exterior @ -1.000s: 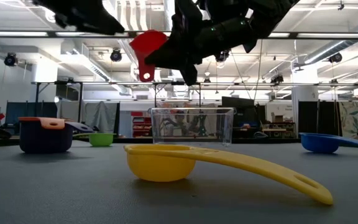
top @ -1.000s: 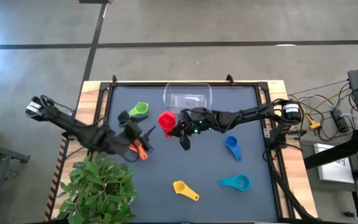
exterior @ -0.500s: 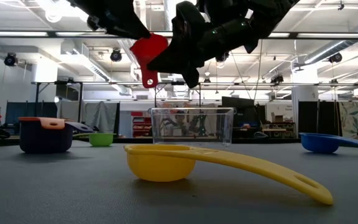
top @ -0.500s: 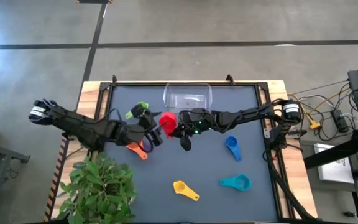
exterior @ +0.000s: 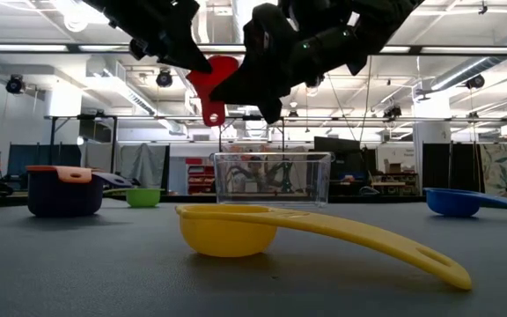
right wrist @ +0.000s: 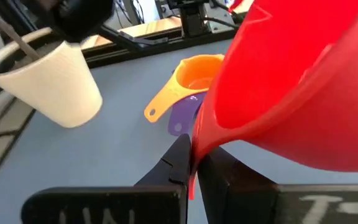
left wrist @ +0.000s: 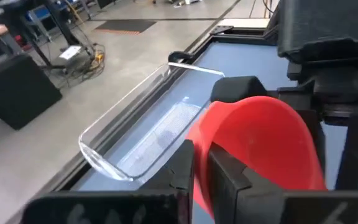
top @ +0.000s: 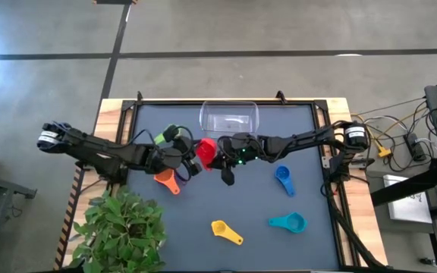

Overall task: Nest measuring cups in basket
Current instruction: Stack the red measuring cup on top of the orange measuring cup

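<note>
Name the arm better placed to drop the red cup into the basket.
Left or right, likely either: both the left gripper and right gripper have jaws shut on the red cup, held up beside the basket.

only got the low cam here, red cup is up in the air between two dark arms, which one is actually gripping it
observer: Both. The wrist views show the left gripper shut on the rim of the red cup and the right gripper shut on its handle.
operator: is it over the basket
observer: No. From above, it hangs over the mat beside the basket, not above it.
operator: anything in the basket
observer: The left wrist view looks into it and shows no cup inside.
operator: any cups i cant see from here
observer: Yes, a teal cup lies on the mat, on the right arm's side of the yellow cup.
</note>
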You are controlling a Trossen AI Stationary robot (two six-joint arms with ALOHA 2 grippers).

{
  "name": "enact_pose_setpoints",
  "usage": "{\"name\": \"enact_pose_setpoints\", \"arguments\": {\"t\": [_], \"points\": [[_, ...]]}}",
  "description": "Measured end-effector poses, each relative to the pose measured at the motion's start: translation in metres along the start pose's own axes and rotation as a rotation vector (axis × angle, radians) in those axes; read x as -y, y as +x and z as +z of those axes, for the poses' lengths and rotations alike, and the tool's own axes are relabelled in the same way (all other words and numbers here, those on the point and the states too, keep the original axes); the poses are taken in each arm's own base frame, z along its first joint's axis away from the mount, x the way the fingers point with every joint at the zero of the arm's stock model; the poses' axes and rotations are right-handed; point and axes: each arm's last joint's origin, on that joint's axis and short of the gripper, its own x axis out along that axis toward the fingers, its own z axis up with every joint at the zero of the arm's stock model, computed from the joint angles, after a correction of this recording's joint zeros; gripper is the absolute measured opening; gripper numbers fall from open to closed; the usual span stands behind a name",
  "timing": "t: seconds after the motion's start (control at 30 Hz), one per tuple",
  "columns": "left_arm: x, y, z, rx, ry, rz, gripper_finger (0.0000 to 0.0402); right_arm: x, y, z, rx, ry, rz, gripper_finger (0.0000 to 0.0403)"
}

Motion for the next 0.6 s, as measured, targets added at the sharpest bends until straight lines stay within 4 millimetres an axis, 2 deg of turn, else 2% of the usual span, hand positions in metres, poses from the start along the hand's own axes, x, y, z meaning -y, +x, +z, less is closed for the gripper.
{"name": "enact_pose_setpoints", "arguments": {"t": [0.13, 0.3, 0.43, 0.6], "points": [[-0.008, -0.007, -0.003, -0.040, -0.069, 0.022, 0.0003, -0.002, -0.006, 0.007, 0.016, -0.063, 0.001, 0.0033], [-0.021, -0.020, -0.011, -0.128, -0.173, 0.056, 0.0000, -0.005, -0.016, 0.012, 0.001, -0.122, -0.014, 0.0088], [-0.030, -0.039, -0.018, -0.186, -0.270, 0.069, 0.0000, -0.007, -0.030, 0.022, 0.005, -0.159, -0.069, 0.0122], [-0.042, -0.065, -0.031, -0.313, -0.418, 0.063, 0.0000, -0.009, -0.045, 0.019, -0.020, -0.191, -0.115, 0.0132]]}}
